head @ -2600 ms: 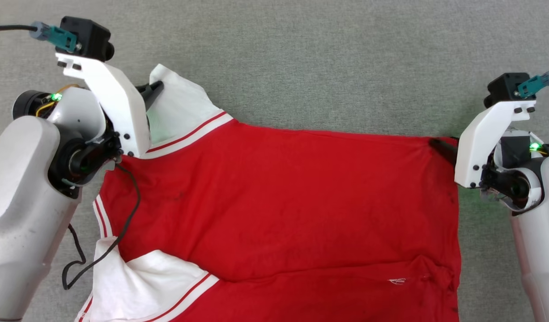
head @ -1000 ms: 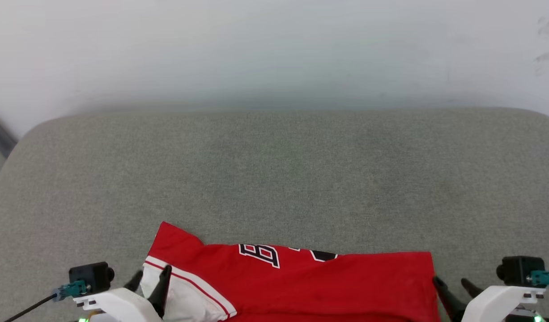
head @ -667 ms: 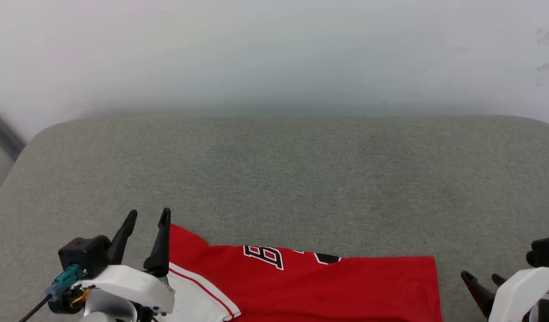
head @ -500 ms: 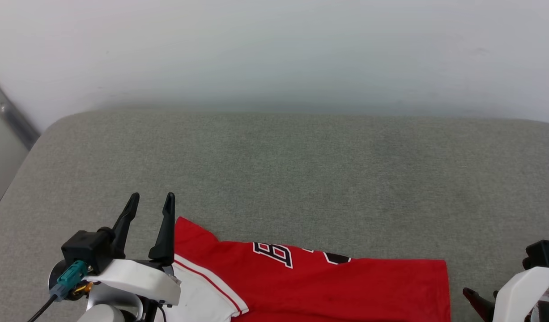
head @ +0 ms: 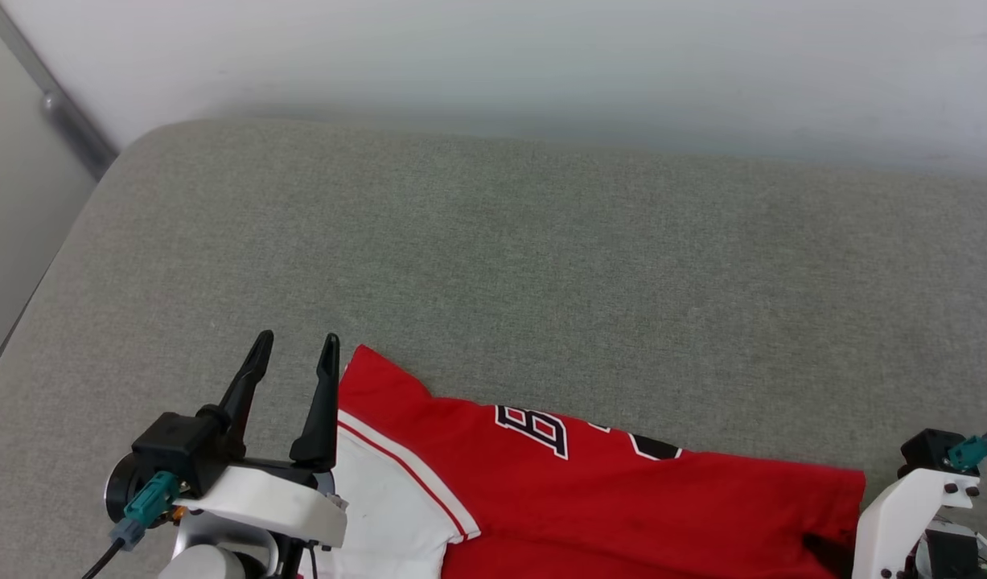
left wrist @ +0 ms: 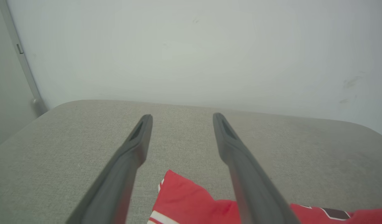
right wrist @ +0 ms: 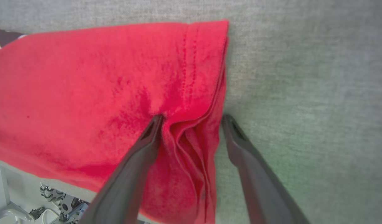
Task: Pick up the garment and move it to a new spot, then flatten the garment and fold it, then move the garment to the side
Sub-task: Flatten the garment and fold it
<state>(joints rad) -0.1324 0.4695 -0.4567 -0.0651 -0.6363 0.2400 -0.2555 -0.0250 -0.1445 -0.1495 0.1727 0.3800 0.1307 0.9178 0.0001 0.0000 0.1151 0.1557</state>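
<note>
One garment (head: 622, 507) lies flat at the near edge of the grey pad (head: 541, 265). It is red, with one white sleeve (head: 380, 498) at its left end, trimmed by a red stripe. The picture's bottom edge cuts off its near part. Along its far edge shows a black, white-edged print (head: 541, 430): one "B" reads clearly, but the next mark is half hidden by the fold and unreadable.

Two grippers are also near. The left gripper (head: 298, 338) stands just left of the garment's far-left corner. Its two fingers are spread, with nothing between them, and point toward the wall. The right gripper (right wrist: 193, 117) is at the garment's right end with its two fingers spread astride the hem. One tip presses into a pucker of red cloth and the other is over bare pad just right of the edge. It pinches nothing. From the head, its fingers are mostly hidden behind its white mount (head: 895, 515).

There are two teal plugs, one on the left wrist (head: 143, 498) and one on the right (head: 972, 450).

Farther off is bare pad, then one pale wall (head: 541, 56). At the far left is one grey rail (head: 59, 103), cut off by the frame.
</note>
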